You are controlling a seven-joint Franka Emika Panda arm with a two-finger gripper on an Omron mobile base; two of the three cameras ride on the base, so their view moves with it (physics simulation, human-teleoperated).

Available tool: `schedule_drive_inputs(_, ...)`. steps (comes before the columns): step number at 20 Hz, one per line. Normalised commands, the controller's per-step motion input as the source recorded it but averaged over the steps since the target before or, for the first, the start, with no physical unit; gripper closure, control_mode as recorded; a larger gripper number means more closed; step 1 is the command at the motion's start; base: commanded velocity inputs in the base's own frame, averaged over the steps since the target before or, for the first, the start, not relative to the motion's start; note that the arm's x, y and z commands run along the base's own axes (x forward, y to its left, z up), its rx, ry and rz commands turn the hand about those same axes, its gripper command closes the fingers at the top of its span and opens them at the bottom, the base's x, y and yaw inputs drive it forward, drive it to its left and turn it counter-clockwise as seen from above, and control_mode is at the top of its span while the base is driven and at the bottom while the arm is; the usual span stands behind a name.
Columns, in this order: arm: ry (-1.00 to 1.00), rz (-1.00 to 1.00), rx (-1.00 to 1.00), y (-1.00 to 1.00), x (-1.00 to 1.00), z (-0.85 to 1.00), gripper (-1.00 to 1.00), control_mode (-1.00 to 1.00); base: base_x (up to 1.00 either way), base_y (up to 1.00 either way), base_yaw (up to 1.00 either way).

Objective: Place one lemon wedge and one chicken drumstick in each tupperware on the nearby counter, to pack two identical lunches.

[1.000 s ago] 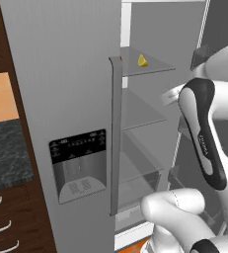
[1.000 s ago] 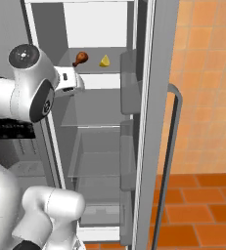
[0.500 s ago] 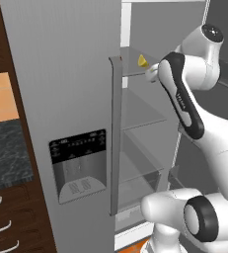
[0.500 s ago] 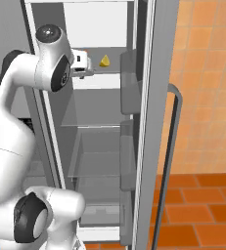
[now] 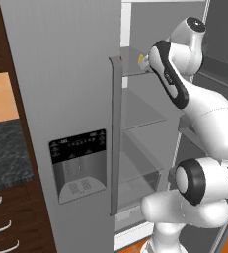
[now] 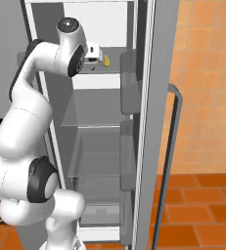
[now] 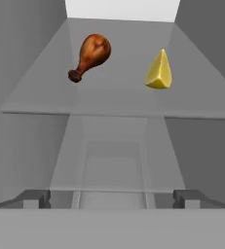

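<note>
moved: since a second ago the arm has swung up and into the open fridge, to its top shelf.
end effector: released, jaws wide, holding nothing.
chicken drumstick: on the shelf, ahead and left of the end effector.
lemon wedge: ahead and right, apart from the drumstick.
counter: far left, beyond the closed fridge door.

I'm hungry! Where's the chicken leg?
In the hand view the drumstick lies on the fridge's top glass shelf, to the left of the lemon wedge and apart from it, ahead of the open gripper.
</note>
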Motion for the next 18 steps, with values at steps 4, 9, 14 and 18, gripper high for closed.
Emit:
schedule_drive_inputs(4,-0.05,0.0,0.0,-0.39,0.35,0.0,-1.0,-1.0,0.0,0.0,0.0)
schedule_drive_inputs(9,-0.03,0.01,0.0,-0.08,0.06,0.05,-1.0,-1.0,0.0,0.0,0.0)
schedule_drive_inputs(14,0.0,0.0,0.0,0.13,0.34,0.0,-1.0,-1.0,0.0,0.0,0.0)
schedule_drive_inputs(18,0.11,0.0,-0.08,0.09,0.53,0.05,-1.0,-1.0,0.0,0.0,0.0)
